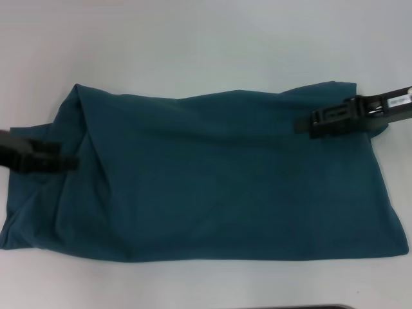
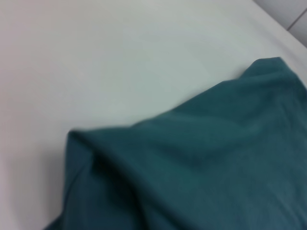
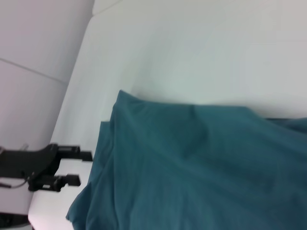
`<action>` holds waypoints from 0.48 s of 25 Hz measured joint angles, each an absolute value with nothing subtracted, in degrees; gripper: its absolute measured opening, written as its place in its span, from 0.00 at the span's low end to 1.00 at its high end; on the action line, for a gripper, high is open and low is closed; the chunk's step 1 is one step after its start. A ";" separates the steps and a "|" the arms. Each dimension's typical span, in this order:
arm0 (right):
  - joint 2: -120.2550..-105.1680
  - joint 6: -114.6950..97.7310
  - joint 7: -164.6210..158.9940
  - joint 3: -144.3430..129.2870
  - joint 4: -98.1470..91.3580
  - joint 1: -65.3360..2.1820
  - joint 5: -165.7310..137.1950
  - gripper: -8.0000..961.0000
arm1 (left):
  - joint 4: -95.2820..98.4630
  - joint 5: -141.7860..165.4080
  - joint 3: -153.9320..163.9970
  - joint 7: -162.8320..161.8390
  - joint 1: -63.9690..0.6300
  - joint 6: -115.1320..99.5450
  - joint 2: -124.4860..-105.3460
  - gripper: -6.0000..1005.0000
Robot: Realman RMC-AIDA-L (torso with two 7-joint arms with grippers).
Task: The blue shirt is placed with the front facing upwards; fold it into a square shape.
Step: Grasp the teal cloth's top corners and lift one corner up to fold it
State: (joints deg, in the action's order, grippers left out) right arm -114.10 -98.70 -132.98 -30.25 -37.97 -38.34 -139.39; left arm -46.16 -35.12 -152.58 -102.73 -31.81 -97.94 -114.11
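Observation:
The blue shirt lies flat on the white table as a wide folded rectangle; only plain cloth shows, no lettering. A diagonal fold runs down from its far left corner. My left gripper is over the shirt's left edge, and the right wrist view shows that gripper open, its fingers apart with nothing between them. Over the far right part of the shirt hovers my right gripper, its two fingers wide apart and no cloth lifted. Both wrist views show the shirt resting against bare table.
White table surface runs all round the shirt, widest on the far side. The shirt's left edge lies close to the table's left edge, beyond which is floor. A dark strip shows at the near edge of the head view.

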 joint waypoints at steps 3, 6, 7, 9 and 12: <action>-115.32 -98.07 -132.97 -31.62 -38.10 -38.58 -139.32 0.78 | -45.89 -35.03 -152.02 -101.88 -33.35 -96.73 -115.04 0.67; -116.25 -97.63 -132.66 -32.57 -38.05 -38.98 -139.27 0.78 | -45.65 -34.54 -149.42 -101.99 -33.78 -93.25 -115.87 0.67; -116.47 -97.59 -132.48 -32.84 -37.97 -39.09 -139.27 0.78 | -45.64 -34.47 -148.01 -102.52 -33.78 -92.04 -116.04 0.67; -116.74 -97.53 -132.36 -33.24 -37.93 -39.27 -139.26 0.78 | -45.62 -34.41 -146.31 -103.36 -33.74 -90.91 -116.17 0.67; -117.01 -97.42 -132.15 -33.46 -37.89 -39.62 -139.23 0.78 | -45.86 -34.35 -145.91 -103.88 -33.68 -90.00 -116.12 0.67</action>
